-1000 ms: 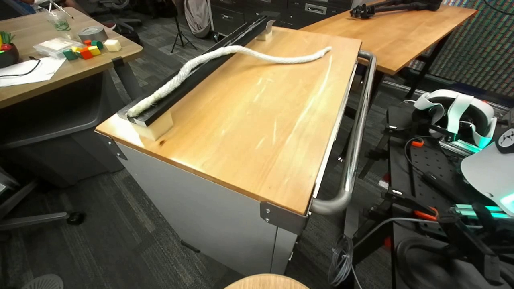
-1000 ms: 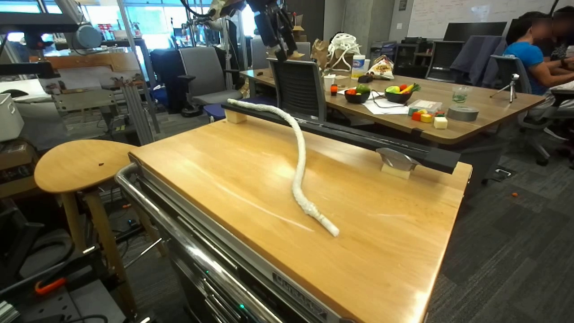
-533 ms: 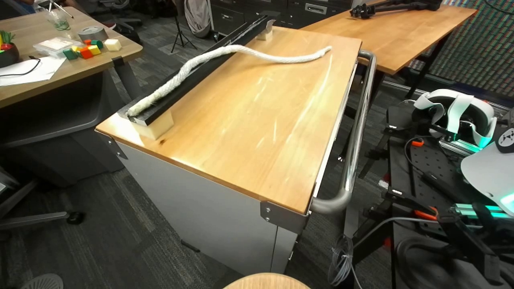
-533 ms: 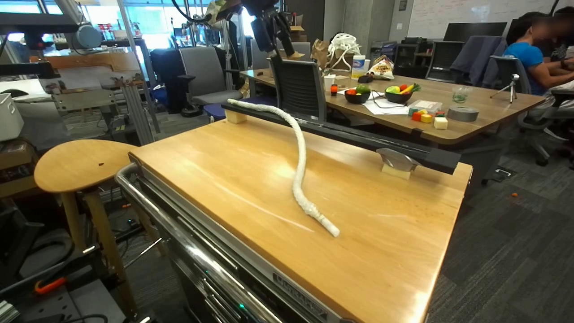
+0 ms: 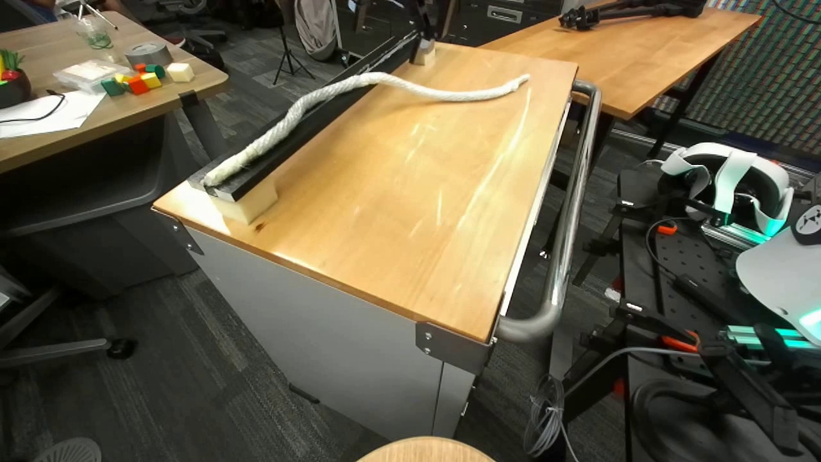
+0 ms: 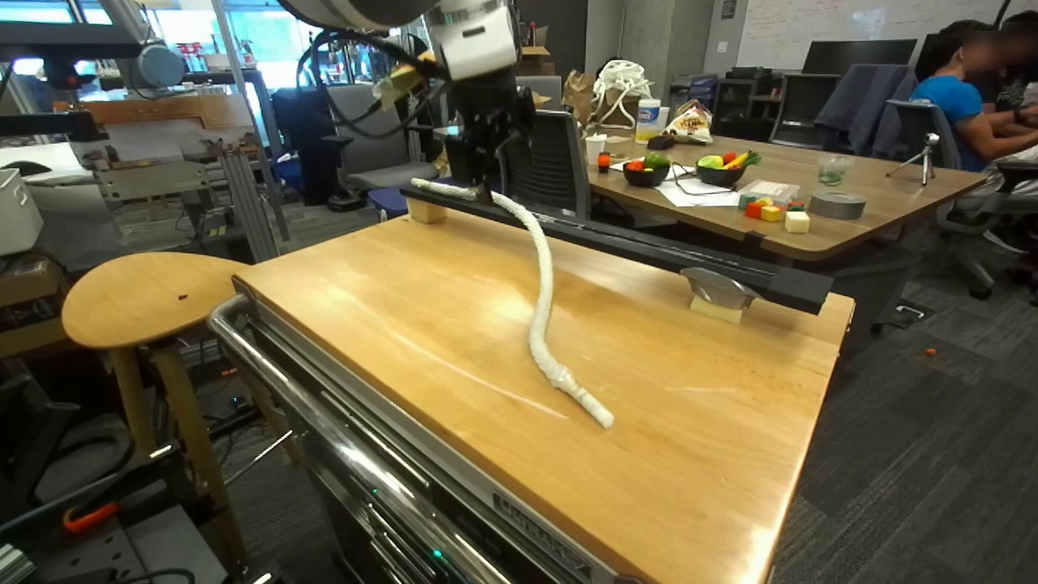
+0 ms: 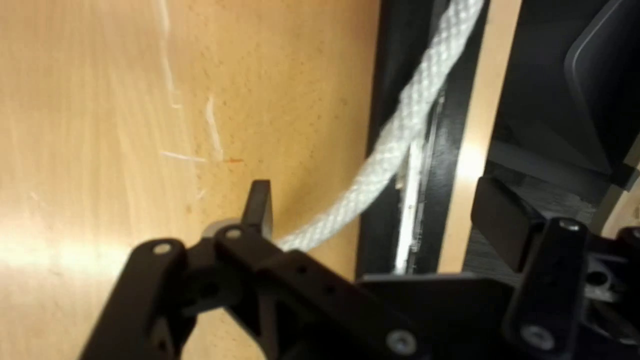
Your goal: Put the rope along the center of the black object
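Two outlying pieces of furniture, a cluttered table [image 5: 45,45] and a second table [image 5: 641,61], are standing in the room well apart from the fingers [image 7: 259,207]. Below the fingers, the wooden tabletop [image 5: 397,212] is serving as the working surface, its glossy face showing pale scratches. Between the fingers in the wrist view, the black object [image 6: 624,242] is running along one edge of that surface, presumably to give the rope [image 6: 543,280] a straight bed. The rope is lying partly in place: ahead of the fingers it is resting on the black object, and within their gap it is curving off over the tabletop, passing out of sight behind the tabletop-side finger. The gripper [image 7: 375,212] is hanging over this bend, its fingers wide apart and clamping nothing; the spacing is probably allowing them to straddle the stray length, which is needing a shift toward the center. Pale blocks [image 6: 427,212], lower than the fingers, are propping the black object near both ends, likely for clearance. Smallest, a pale line [image 7: 410,200] between the fingers is apparently marking the center.
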